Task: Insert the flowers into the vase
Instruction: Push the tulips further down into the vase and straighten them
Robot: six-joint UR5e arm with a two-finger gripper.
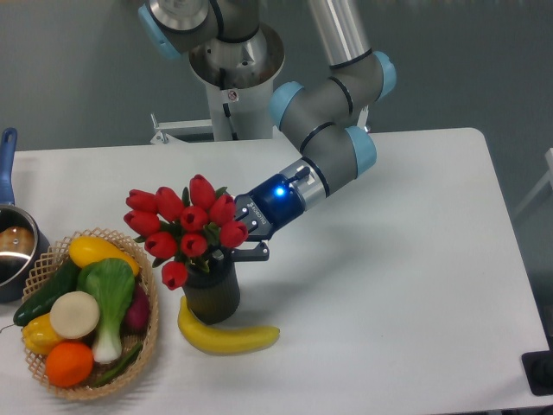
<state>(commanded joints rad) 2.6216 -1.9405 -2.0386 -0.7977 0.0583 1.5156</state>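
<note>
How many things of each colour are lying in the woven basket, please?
Basket contents by colour, as far as they show:
Yellow: 2, lemon and pepper
Green: 3, cucumber, leafy cabbage and thin pod
Orange: 1, orange
White: 1, round slice
Purple: 1, partly hidden
Total: 8
</note>
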